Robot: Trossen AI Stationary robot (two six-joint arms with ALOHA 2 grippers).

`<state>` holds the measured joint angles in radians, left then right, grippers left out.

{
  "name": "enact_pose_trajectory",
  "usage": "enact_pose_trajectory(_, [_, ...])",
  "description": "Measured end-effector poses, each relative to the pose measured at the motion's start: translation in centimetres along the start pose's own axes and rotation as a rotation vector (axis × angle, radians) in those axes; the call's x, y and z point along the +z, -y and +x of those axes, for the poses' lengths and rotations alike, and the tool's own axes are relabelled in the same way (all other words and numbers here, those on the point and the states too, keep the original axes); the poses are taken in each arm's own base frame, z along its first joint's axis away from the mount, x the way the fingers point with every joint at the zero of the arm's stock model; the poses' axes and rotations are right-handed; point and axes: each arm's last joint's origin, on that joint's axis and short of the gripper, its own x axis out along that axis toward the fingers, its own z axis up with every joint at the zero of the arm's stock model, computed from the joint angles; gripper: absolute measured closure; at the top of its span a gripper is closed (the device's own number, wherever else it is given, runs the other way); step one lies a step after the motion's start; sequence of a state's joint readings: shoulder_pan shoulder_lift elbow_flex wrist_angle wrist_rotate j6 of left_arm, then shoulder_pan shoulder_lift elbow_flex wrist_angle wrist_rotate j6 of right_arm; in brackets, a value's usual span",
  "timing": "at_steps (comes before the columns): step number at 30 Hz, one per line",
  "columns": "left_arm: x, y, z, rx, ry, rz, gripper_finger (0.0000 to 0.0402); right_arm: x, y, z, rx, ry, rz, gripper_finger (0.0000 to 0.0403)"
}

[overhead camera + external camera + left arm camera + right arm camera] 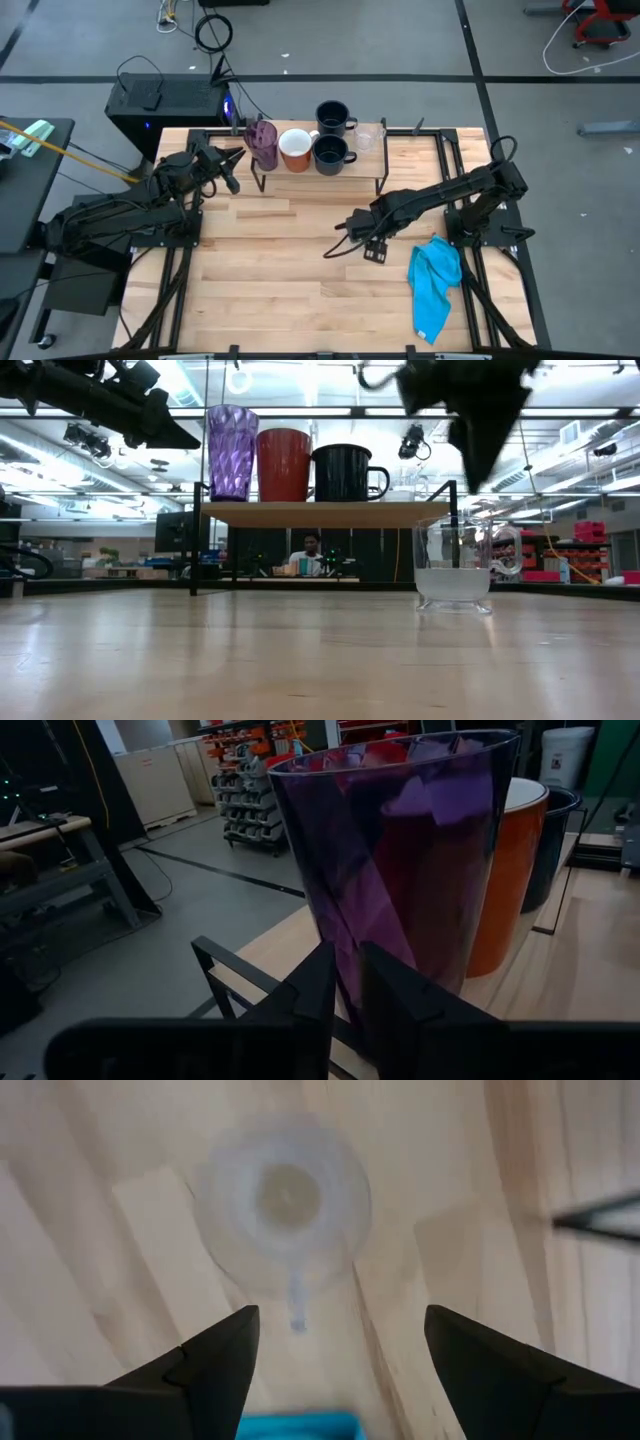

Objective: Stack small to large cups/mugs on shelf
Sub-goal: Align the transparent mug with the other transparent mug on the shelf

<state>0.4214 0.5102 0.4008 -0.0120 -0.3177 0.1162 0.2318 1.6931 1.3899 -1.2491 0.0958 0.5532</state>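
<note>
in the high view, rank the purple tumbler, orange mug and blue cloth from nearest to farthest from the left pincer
Measured from the left pincer at the shelf's left end:
1. Purple tumbler, right beside the pincer at the shelf's left end.
2. Orange mug, next along the shelf, on the tumbler's far side.
3. Blue cloth, far across the table at the front right, near the right arm.
</note>
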Motion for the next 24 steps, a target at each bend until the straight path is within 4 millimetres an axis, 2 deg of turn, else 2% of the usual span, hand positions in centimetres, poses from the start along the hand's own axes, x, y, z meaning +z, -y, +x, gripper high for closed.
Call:
enact_pose_trajectory(5, [0.0,0.0,0.0,0.000,0.001,0.000,0.0342,1.1,-0.5,-1.5,0.036,0.116,-0.027,0.0112])
enact_pose_trajectory(10, [0.0,0.0,0.0,0.001,0.000,0.000,0.0338,1.8,-1.6,-1.5,0.108,0.220,-0.043,0.0118])
enact_pose_trajectory(18, [0.0,0.0,0.0,0.000,0.000,0.000,0.0345,0.6,-3.9,0.0,0.131,0.262,-0.035,0.0146])
enact_pose_trajectory(24, [0.0,0.0,0.0,0.000,0.000,0.000,0.0343,0.3,-5.8,2.5,0.082,0.244,-0.060,0.0159])
